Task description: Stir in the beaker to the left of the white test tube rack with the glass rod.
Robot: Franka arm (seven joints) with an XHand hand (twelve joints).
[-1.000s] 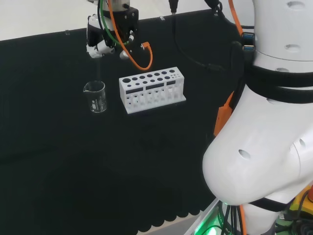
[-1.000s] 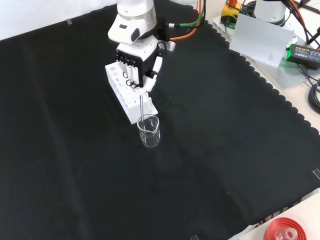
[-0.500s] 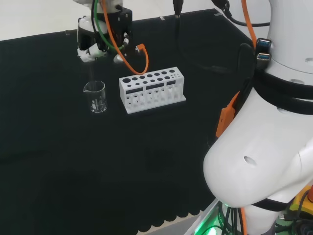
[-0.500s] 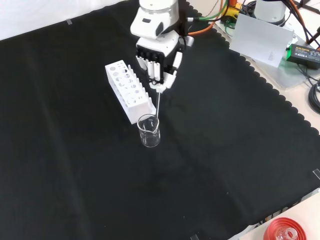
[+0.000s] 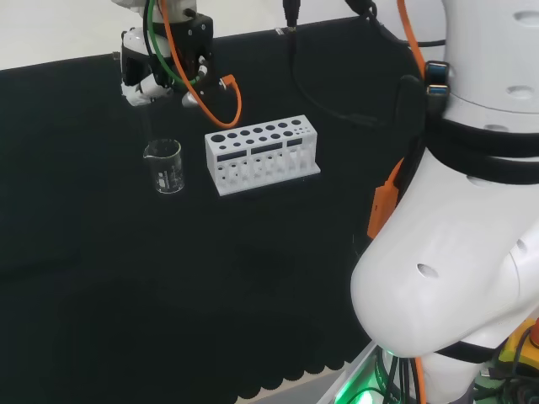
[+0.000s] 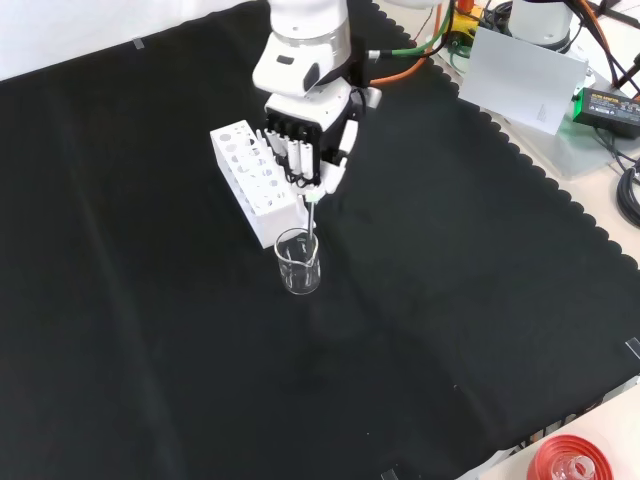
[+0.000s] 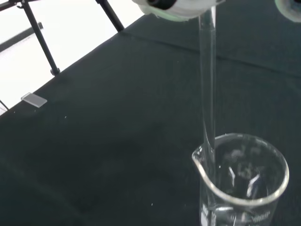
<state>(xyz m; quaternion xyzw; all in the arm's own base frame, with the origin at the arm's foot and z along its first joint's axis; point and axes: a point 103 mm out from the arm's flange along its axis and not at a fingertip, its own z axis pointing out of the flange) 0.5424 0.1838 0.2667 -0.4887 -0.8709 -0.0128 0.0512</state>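
Note:
A small clear glass beaker (image 5: 164, 167) (image 6: 299, 262) (image 7: 240, 183) stands on the black cloth just left of the white test tube rack (image 5: 262, 155) (image 6: 255, 194) in the head view. The hand (image 5: 154, 74) (image 6: 307, 150) hangs above the beaker, its fingers curled and pinching a thin glass rod (image 6: 312, 216) (image 7: 207, 89). The rod points down, and in the wrist view its lower end passes the beaker's rim near the spout. In the head view the rod is barely visible.
The arm's big white links (image 5: 472, 219) stand at the right of the head view. In the front view a red ribbed ring (image 6: 570, 462) lies at the bottom right, and a grey box (image 6: 520, 75) and cables sit beyond the cloth's scalloped edge.
The hand with the rod has swung leftward in the head view over the last second, and in the front view it moved right, then back a little. Beaker and rack stand where they were.

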